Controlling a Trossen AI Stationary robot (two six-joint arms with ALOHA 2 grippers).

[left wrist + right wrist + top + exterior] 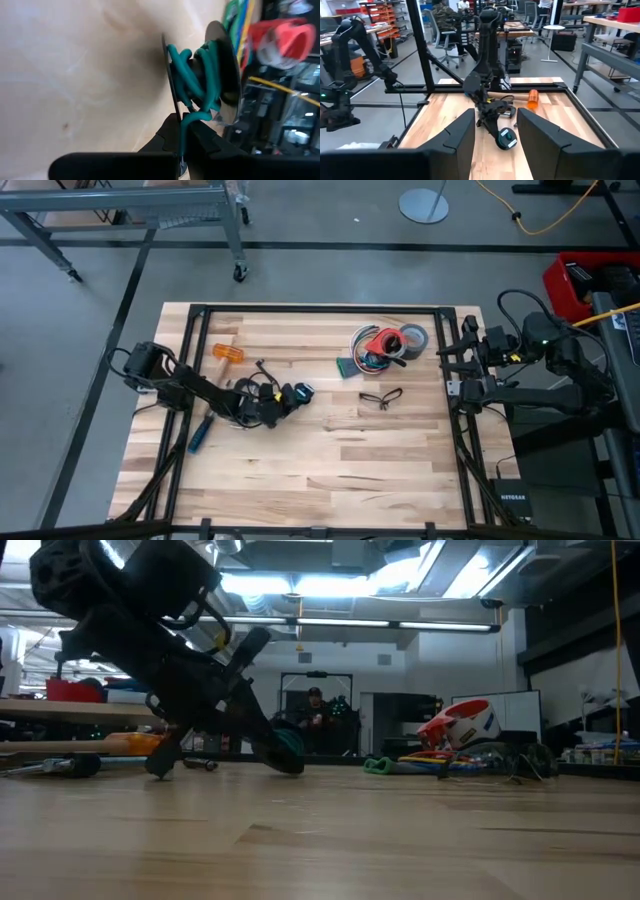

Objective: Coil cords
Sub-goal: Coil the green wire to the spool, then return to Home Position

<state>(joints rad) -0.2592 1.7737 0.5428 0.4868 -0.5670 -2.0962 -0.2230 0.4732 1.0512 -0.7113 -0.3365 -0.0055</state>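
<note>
The teal-green cord (197,75) lies near the middle of the wooden bench (330,470), wound in loose turns around a small dark spool (298,393), and the left hand (272,406) is pinched shut on its free strand just beside that spool. Treat the cord as light, soft and rubbery: it will bend readily, spring back if released, and slide little between the pads. Take hold on the strand close to the spool, as now, so that each turn lays down under tension. The spool's thin dark flanges look rigid and smooth; judge it light enough to skid on the planks. A thin black cord (380,397) lies loose to the right, near the tape rolls (395,340). The right hand (453,370) waits at the bench's right edge, fingers partly open and empty.
</note>
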